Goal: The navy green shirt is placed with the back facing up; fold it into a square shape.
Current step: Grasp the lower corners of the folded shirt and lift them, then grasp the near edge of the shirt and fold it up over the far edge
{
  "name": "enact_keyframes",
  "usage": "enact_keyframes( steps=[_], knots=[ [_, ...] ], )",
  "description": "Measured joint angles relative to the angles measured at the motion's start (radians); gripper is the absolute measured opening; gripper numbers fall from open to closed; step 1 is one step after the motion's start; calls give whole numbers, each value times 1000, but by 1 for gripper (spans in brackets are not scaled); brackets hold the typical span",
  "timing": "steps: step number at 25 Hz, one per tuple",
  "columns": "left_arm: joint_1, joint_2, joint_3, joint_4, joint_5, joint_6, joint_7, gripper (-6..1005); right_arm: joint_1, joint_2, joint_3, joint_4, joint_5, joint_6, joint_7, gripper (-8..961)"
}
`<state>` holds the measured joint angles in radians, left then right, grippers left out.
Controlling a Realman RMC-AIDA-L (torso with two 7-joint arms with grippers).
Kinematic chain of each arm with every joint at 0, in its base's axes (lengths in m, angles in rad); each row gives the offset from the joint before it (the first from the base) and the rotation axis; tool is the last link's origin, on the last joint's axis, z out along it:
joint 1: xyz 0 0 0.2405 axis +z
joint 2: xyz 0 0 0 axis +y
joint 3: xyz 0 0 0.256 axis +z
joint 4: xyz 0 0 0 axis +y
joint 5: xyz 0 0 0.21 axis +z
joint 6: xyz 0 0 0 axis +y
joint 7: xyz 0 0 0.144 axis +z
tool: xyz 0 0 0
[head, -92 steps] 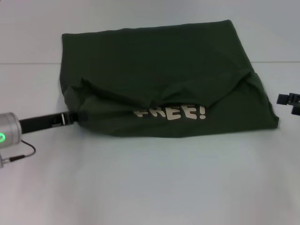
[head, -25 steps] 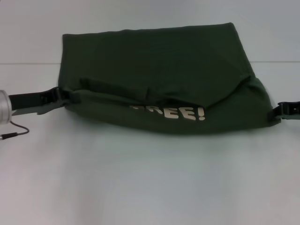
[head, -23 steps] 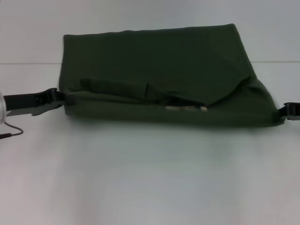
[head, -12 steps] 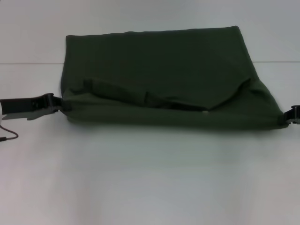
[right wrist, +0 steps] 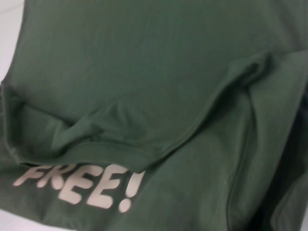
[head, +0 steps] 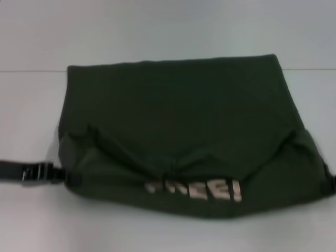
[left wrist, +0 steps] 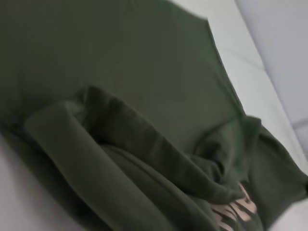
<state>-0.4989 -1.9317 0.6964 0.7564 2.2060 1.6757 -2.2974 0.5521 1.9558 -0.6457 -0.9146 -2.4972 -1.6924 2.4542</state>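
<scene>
The navy green shirt [head: 184, 131] is lying spread on the white table [head: 157, 233], partly folded, with its near portion doubled over so that pale "FREE!" lettering [head: 194, 190] is showing along the near edge. The left gripper [head: 60, 176] is reaching in low from the left side and is meeting the shirt's near left corner; its fingers appear to be pinching the cloth there, though the tips are lost in the dark fabric. From that gripper the shirt is stretching away to the right and back. The right gripper is barely showing at the shirt's near right corner, at the head view's edge, and it is pinching the cloth there. A rumpled ridge [right wrist: 159, 144] is running just behind the lettering.
</scene>
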Motion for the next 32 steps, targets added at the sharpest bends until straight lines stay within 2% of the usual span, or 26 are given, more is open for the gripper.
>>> enact_keyframes(
  steps=[3, 7, 17, 21, 22, 23, 26, 32],
  knots=[
    [25, -4, -1, 33, 34, 108, 2, 132, -34, 4, 7, -19, 0, -104, -1, 35],
    [55, -9, -6, 67, 72, 169, 2, 137, -76, 11, 47, -41, 0, -203, -15, 36],
    [84, -11, -23, 64, 78, 294, 54, 149, -125, 23, 104, -49, -1, -256, -72, 37],
    [83, -12, -65, 70, 66, 298, 61, 153, -118, 17, 137, -48, 39, -259, -85, 38],
    [58, -2, -151, 73, 45, 293, 64, 154, -112, 13, 155, -48, 71, -260, -86, 38],
    [46, 1, -173, 73, 40, 284, 60, 156, -103, 7, 175, -48, 113, -257, -88, 38],
    [-12, 11, -246, 69, 40, 188, 6, 159, -71, -2, 228, -46, 238, -181, -86, 38],
    [-113, -3, -236, 30, 46, -138, -101, 166, 28, 8, 205, 62, 302, 208, -108, 39]
  ],
)
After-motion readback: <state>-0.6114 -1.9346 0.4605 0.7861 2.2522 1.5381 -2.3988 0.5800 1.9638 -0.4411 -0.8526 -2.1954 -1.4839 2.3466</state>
